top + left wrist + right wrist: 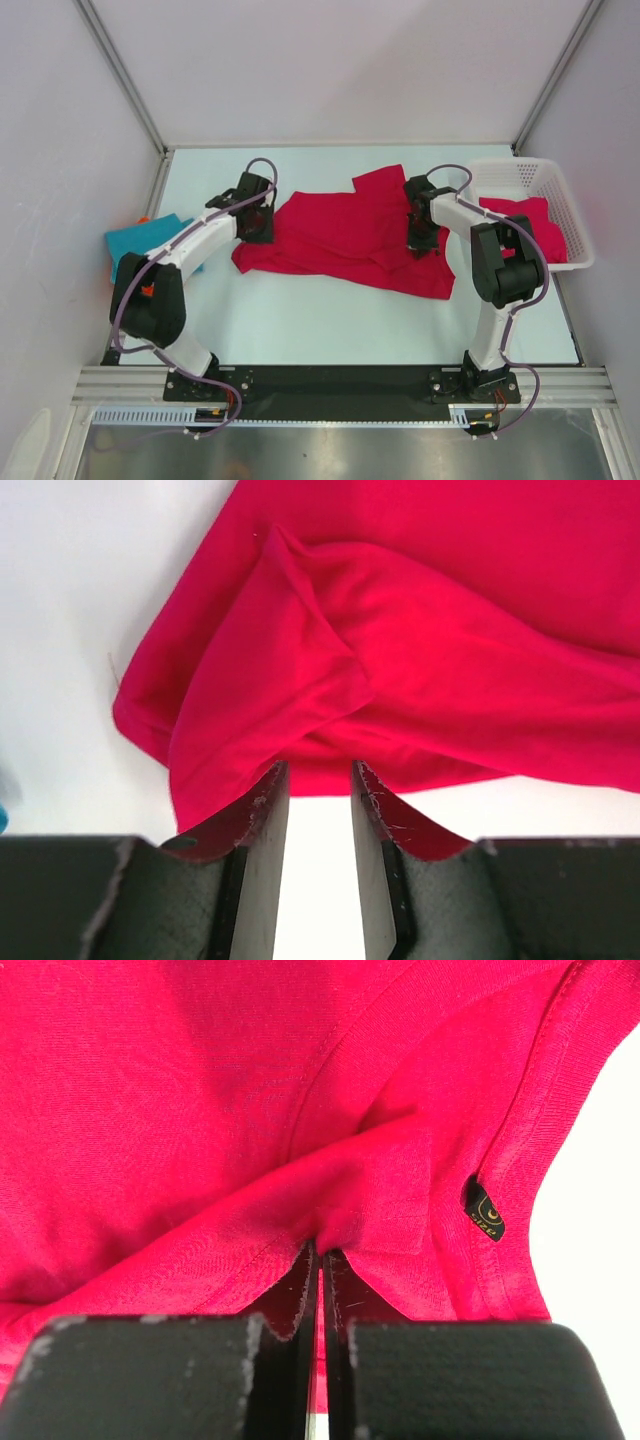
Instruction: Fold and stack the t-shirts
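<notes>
The red t-shirt lies spread and creased on the bench, stretching from your left jaws across to your right jaws.

Your right jaws are pressed together on a pinch of that shirt, with a small fold of cloth bunched right at their tips. A black label sits on the cloth just to the right of them, beside a stitched hem.

Your left jaws are spread, and bare bench shows in the gap between them. The tips of both fingers hover over the shirt's rumpled edge, but nothing is caught between them. Just ahead of these jaws a flap of the cloth is folded back over itself.

Well to the left of your left jaws, a teal t-shirt lies at the edge of the bench, partly under the left arm. An orange t-shirt shows only as a sliver at its far edge.

To the right of your right jaws stands a white basket with a second red t-shirt bundled inside it.
</notes>
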